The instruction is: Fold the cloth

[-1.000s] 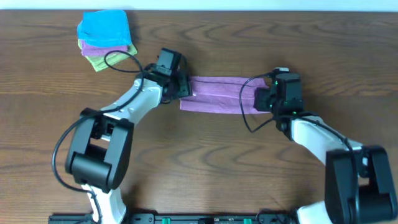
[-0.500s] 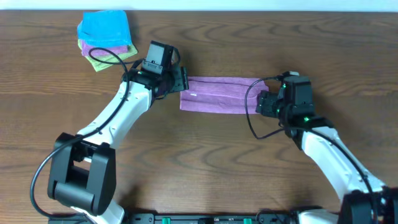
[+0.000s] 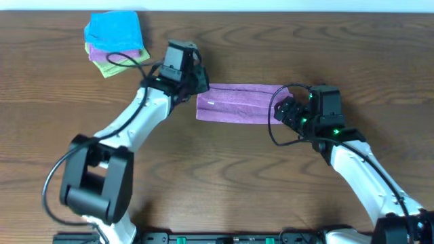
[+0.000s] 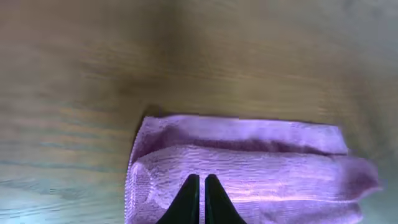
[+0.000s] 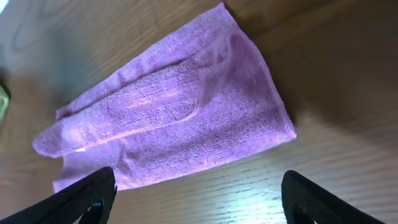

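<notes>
The lilac cloth (image 3: pixel 241 103) lies flat on the table as a long folded strip, with a small white tag (image 3: pixel 211 104) near its left end. My left gripper (image 3: pixel 199 84) hovers at that left end. In the left wrist view its fingers (image 4: pixel 201 179) are pressed together over the cloth (image 4: pixel 249 168), with nothing seen between them. My right gripper (image 3: pixel 285 110) is at the strip's right end. In the right wrist view it stands wide open (image 5: pixel 199 202) just short of the cloth (image 5: pixel 168 118), over bare wood.
A stack of folded cloths (image 3: pixel 115 39), blue over purple over green, sits at the table's back left corner. The back edge of the table runs along the top of the overhead view. Black cables loop off both wrists.
My left gripper has snapped shut and shifted slightly right over the cloth's left end. My right gripper has opened wider and drawn off the right end. The cloth has stayed put.
</notes>
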`<state>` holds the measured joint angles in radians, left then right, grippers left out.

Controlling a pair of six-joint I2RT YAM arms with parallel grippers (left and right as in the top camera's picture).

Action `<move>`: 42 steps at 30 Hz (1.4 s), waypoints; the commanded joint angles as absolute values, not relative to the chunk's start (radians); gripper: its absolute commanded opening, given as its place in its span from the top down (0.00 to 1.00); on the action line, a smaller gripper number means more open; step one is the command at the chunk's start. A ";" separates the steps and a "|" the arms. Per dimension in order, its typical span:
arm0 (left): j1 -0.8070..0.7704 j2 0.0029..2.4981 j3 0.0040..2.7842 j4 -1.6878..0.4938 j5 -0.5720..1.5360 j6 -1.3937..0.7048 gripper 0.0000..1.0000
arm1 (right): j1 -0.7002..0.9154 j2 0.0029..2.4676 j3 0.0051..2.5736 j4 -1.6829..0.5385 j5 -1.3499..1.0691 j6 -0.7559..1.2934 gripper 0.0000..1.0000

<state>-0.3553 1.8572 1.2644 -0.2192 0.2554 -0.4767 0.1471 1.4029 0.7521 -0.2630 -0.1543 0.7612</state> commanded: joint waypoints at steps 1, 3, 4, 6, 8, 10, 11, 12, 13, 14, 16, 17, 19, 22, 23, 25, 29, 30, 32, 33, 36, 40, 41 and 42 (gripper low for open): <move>-0.368 1.919 1.265 -0.217 0.267 -0.498 0.94 | 0.144 1.393 0.717 -0.257 -0.165 0.843 0.15; -0.377 1.946 1.265 -0.210 0.268 -0.497 0.94 | 0.137 1.393 0.697 -0.250 -0.165 0.860 0.14; -0.380 1.960 1.265 -0.205 0.276 -0.497 0.94 | 0.133 1.393 0.683 -0.239 -0.165 0.868 0.14; -0.385 1.984 1.265 -0.200 0.284 -0.498 0.94 | 0.124 1.393 0.651 -0.209 -0.173 0.888 0.14; -0.387 2.002 1.265 -0.201 0.286 -0.498 0.94 | 0.119 1.393 0.616 -0.168 -0.188 0.897 0.14; -0.388 2.016 1.265 -0.201 0.286 -0.498 0.94 | 0.118 1.393 0.584 -0.128 -0.192 0.904 0.15; -0.388 2.020 1.265 -0.201 0.286 -0.498 0.94 | 0.118 1.393 0.573 -0.116 -0.192 0.912 0.15; -0.388 2.025 1.265 -0.202 0.286 -0.497 0.94 | 0.118 1.393 0.563 -0.107 -0.192 0.918 0.15; -0.388 2.033 1.265 -0.201 0.286 -0.495 0.94 | 0.118 1.393 0.553 -0.096 -0.192 0.920 0.15; -0.388 2.038 1.265 -0.202 0.286 -0.495 0.94 | 0.118 1.393 0.545 -0.088 -0.192 0.920 0.15; -0.388 2.051 1.265 -0.200 0.285 -0.495 0.94 | 0.118 1.393 0.530 -0.071 -0.192 0.920 0.15; -0.388 2.056 1.265 -0.201 0.285 -0.495 0.94 | 0.118 1.393 0.525 -0.060 -0.192 0.920 0.15; -0.388 2.068 1.265 -0.201 0.286 -0.495 0.94 | 0.118 1.395 0.517 -0.039 -0.191 0.920 0.15; -0.388 2.083 1.265 -0.201 0.289 -0.495 0.94 | 0.118 1.417 0.515 -0.010 -0.187 0.920 0.16; -0.388 2.088 1.265 -0.202 0.291 -0.495 0.94 | 0.118 1.433 0.515 0.006 -0.187 0.921 0.16; -0.388 2.090 1.265 -0.205 0.291 -0.495 0.94 | 0.118 1.471 0.515 0.041 -0.188 0.930 0.17; -0.389 2.090 1.265 -0.205 0.291 -0.495 0.94 | 0.118 1.547 0.515 0.125 -0.189 0.952 0.18; -0.389 2.090 1.265 -0.205 0.291 -0.495 0.94 | 0.119 1.571 0.515 0.152 -0.189 0.955 0.18; -0.389 2.090 1.265 -0.205 0.294 -0.495 0.94 | 0.119 1.608 0.515 0.196 -0.188 0.955 0.19; -0.389 2.090 1.265 -0.205 0.294 -0.495 0.94 | 0.119 1.626 0.515 0.216 -0.188 0.955 0.19; -0.389 2.090 1.265 -0.205 0.295 -0.495 0.94 | 0.119 1.679 0.515 0.278 -0.188 0.975 0.20; -0.389 2.090 1.265 -0.205 0.297 -0.495 0.94 | 0.120 1.748 0.515 0.361 -0.188 0.995 0.22; -0.389 2.090 1.265 -0.205 0.297 -0.495 0.94 | 0.120 1.766 0.515 0.383 -0.188 0.995 0.23; -0.389 2.090 1.265 -0.205 0.297 -0.495 0.94 | 0.119 1.782 0.515 0.403 -0.188 0.995 0.23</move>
<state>-0.3874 2.0544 1.2644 -0.1974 0.2890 -0.4973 0.1238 1.6936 0.5488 0.4263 -0.1997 0.9623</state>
